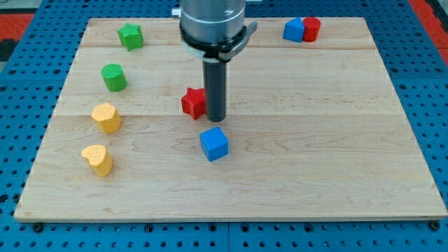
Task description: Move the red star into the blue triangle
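The red star (192, 103) lies near the middle of the wooden board (336, 140). My tip (215, 118) stands right against the star's right side, and the rod hides the star's right edge. The blue triangle (293, 29) sits at the view's top right, far from the star, with a red cylinder (311, 29) touching its right side.
A blue cube (214, 143) lies just below my tip. A green star (130, 36) and a green cylinder (114, 77) are at the upper left. A yellow hexagon (106, 117) and a yellow heart (97, 159) are at the lower left.
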You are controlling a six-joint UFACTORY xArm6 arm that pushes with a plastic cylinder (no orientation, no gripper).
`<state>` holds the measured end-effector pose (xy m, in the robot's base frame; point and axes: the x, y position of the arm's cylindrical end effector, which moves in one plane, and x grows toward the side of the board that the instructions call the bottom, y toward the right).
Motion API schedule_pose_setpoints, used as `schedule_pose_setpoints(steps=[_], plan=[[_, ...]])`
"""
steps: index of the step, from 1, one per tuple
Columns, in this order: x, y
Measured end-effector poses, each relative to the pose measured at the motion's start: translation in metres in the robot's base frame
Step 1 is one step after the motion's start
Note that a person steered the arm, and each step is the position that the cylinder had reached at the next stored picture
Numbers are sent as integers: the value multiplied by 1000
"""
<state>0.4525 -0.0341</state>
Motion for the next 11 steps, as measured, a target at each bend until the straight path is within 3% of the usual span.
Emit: schedule_pose_setpoints(steps=[1,2,3,4,5,7,8,9,11], plan=[[-26,-65],[-87,-24],[-102,16],[-93,-44],[-133,-90],[-198,60],[-196,98],[-183,67],[-169,129]])
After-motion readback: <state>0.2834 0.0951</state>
